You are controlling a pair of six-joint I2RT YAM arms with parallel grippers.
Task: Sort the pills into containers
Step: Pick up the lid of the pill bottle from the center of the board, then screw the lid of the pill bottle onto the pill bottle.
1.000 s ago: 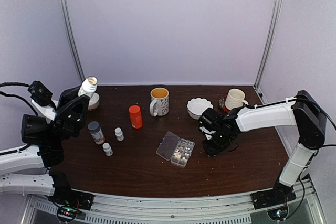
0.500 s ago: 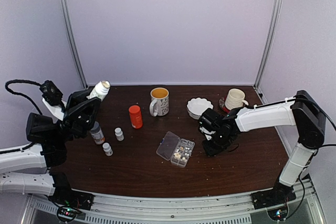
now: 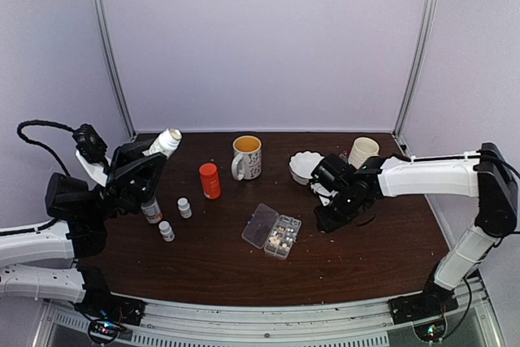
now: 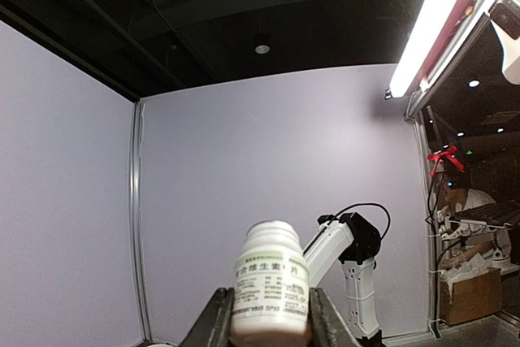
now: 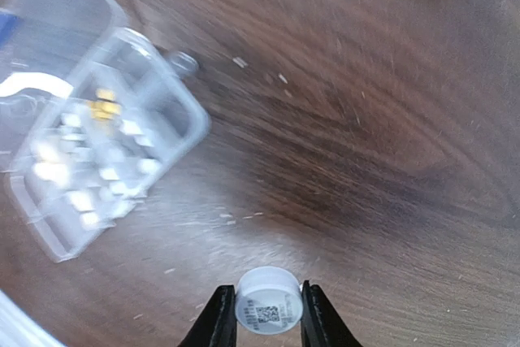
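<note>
I log: left gripper (image 4: 270, 318) clamped on large bottle (image 4: 270, 282), aloft | right gripper (image 5: 268, 318) pinching white bottle (image 5: 268, 302) cap near pill box (image 5: 106, 144)

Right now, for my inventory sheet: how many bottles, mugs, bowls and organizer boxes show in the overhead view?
Bottles: 5: large white plastic bottle in left gripper, orange bottle, grey-capped bottle, two small white bottles
Ceramic mugs: 2
White fluted bowl: 1
Clear plastic organizer box: 1
Total: 9
</note>
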